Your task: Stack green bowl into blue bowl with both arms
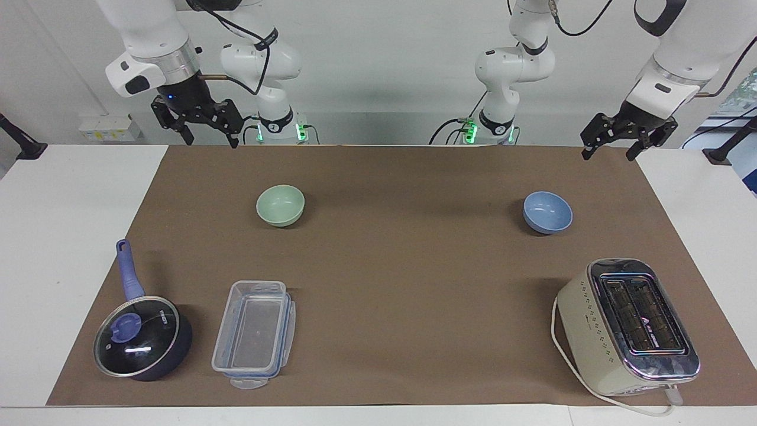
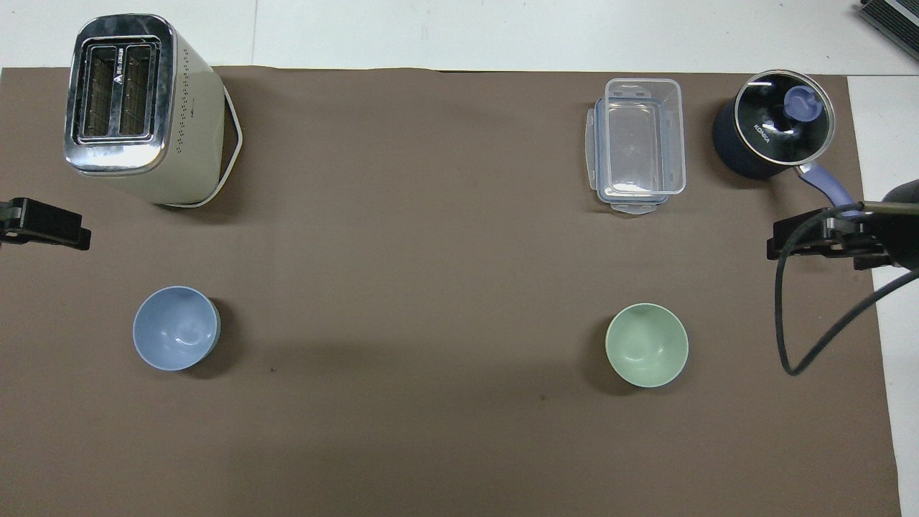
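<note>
You have the green bowl [image 1: 280,205] upright on the brown mat [image 1: 390,284], toward the right arm's end of the table. The blue bowl [image 1: 547,212] sits well apart from it, toward the left arm's end. Both are empty.

Your right gripper [image 1: 210,131] hangs raised above the mat near the right arm's end, jaws spread, holding nothing. Your left gripper [image 1: 610,144] hovers likewise at its own end, also released and empty.

Farther out stand a cream toaster [image 1: 627,325], a clear lidded container [image 1: 254,334] and a dark blue saucepan [image 1: 142,337]; its glass lid reads "KONKA" in the overhead view. The toaster's marking is too small to read.
</note>
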Tool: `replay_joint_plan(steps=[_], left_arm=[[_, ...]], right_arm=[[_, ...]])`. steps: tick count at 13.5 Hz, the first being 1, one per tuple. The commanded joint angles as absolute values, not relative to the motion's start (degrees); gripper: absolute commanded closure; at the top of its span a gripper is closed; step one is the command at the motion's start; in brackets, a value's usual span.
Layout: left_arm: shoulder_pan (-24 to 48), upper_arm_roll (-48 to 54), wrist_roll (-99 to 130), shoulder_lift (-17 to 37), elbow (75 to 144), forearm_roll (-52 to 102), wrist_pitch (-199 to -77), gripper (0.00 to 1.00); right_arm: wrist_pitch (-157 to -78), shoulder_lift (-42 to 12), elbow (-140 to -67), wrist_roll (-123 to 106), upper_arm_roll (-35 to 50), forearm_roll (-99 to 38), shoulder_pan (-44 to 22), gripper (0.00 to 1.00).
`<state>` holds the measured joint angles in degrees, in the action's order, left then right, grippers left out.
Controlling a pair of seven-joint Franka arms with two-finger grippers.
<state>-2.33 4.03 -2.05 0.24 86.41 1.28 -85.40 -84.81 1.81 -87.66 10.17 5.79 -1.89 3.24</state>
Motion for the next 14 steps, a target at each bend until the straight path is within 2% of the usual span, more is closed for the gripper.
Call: replay_joint_plan(steps=[1,8,14], left_arm=[[-1.76,3.69,-2.81,-1.83,89.35,0.17,-84.55,0.0],[-2.28,3.69,-2.72,-2.2,91.14,0.26,-86.13,0.0],[-2.99,2.9,-3.69,-2.55,95.53,0.26,-89.55,0.0]], right_arm=[[-85.78,2.98,-88.77,8.53,5.71,-2.9,3.78,0.0],[-85.69,2.99,-88.77,8.96,6.15,0.62,2.64,0.0],[-85.69,3.25,-89.03,9.23,6.06,-0.35,2.81,0.0]])
